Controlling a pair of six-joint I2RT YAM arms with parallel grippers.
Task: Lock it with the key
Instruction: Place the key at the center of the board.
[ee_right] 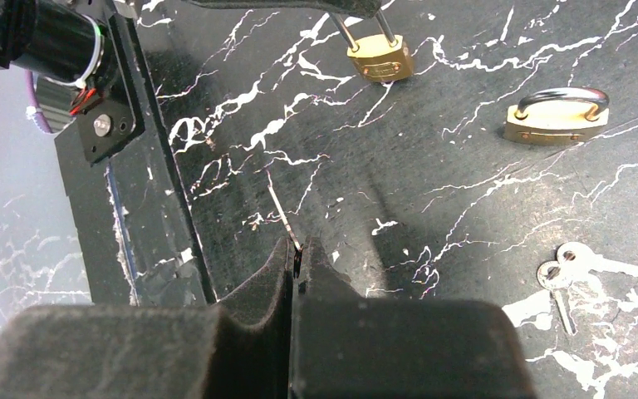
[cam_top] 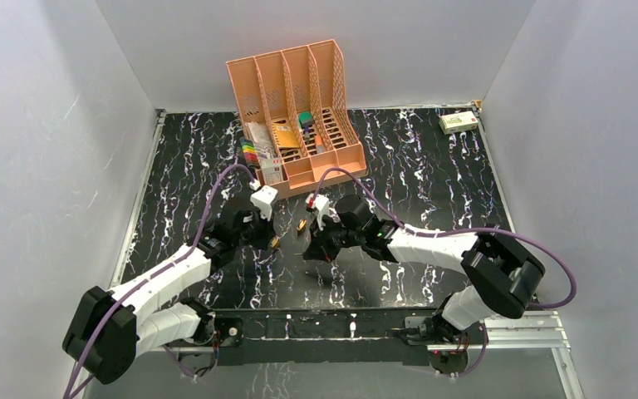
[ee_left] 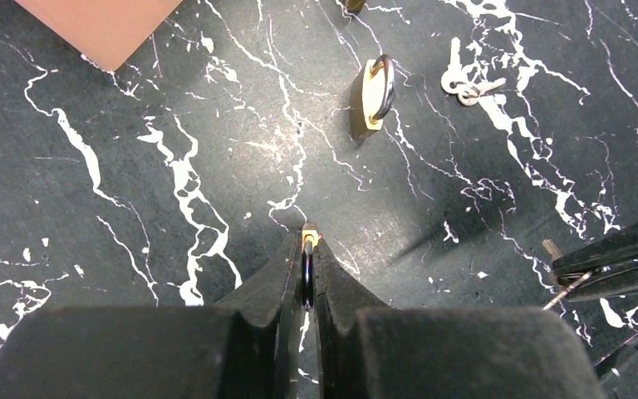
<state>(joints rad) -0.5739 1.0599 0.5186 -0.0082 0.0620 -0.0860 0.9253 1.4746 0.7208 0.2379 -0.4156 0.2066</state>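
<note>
The right claw point(ee_right: 297, 253) is clamped on the key point(ee_right: 282, 214) — its thin blade sticks out past the fingertips, slanted above the counter point(cam_top: 432, 191). The left claw point(ee_left: 307, 249) is pressed together on the shackle of a small brass padlock point(ee_right: 380, 56), with the body hanging beyond the tips. Key and padlock are apart, facing each other near the middle of the counter, a little toward its near edge. A second padlock point(ee_left: 372, 96) stands upright on the marbled surface, slightly farther back between the two claws. A pair of spare keys point(ee_left: 465, 79) lies just beside it. An orange file rack point(cam_top: 299, 108) stands at the far edge, left of centre — a small box point(cam_top: 458, 122) sits in the far right corner.
</note>
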